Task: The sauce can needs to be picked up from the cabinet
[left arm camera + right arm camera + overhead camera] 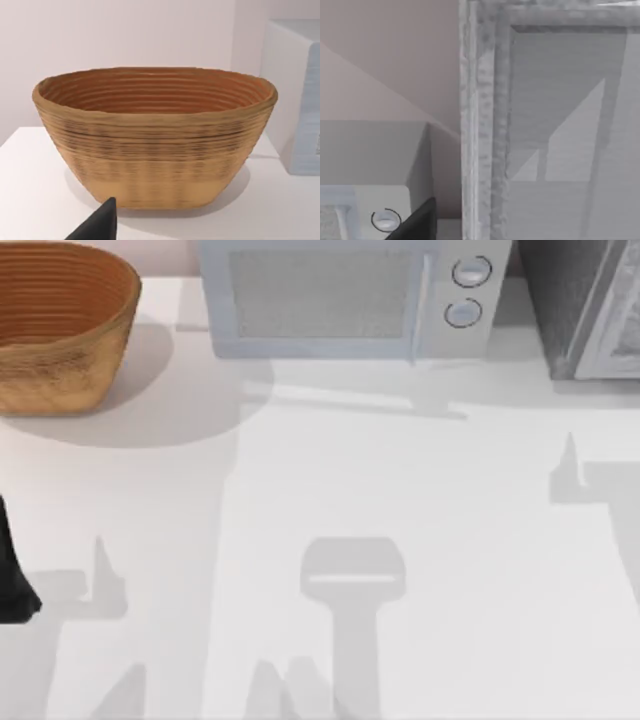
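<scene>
- Cabinet (555, 125) close ahead of right wrist; panel looks closed.
- Square up to its frame first.
- Jaws' spread: cannot tell.

Bright even light, soft shadows on table (420, 500), perhaps lit from behind

Along the table's (400, 500) far edge stand basket (60, 325), microwave (340, 295) and cabinet (585, 305); the nearer surface lies open.
</scene>
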Available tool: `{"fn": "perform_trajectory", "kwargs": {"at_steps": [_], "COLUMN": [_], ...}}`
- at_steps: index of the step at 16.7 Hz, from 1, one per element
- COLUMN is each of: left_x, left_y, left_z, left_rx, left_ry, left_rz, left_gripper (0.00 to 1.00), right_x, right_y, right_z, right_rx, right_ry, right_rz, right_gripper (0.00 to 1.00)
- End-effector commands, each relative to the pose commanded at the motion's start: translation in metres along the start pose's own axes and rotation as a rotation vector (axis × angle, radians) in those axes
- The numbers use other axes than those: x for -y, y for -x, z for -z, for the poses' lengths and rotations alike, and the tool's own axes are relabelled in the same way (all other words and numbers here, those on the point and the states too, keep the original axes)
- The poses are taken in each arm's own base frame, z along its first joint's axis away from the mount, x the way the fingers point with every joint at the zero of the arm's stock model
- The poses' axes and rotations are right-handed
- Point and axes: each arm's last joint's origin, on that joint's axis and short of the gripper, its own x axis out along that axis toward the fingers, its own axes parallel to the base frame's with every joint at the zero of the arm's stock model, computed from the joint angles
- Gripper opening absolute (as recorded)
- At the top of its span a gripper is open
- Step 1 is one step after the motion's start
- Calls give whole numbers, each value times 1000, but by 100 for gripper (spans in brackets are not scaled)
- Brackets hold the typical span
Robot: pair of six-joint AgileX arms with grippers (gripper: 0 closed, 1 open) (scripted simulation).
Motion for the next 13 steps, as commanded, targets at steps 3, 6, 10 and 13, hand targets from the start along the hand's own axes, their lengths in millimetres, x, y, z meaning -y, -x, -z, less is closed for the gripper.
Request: {"fn": "perform_trajectory", "kwargs": {"at_steps": [3,6,10,13], "left_x": [0,0,0,0], "left_y": [0,0,0,0], "left_z": [0,0,0,0], "left_rx": [0,0,0,0], "left_ry": [0,0,0,0], "left_rz": [0,0,0,0], "left_gripper": [100,100,100,100], "right_x": [-7,-17,-29,-34], "right_y": [-28,-58,-92,-108], "right_z": [-59,-106,-145,-156], "right_rx": [5,14,24,23], "right_ry": [0,-3,-6,-7], "right_rz": [2,3,1,-1], "right_gripper": [100,100,100,100]}}
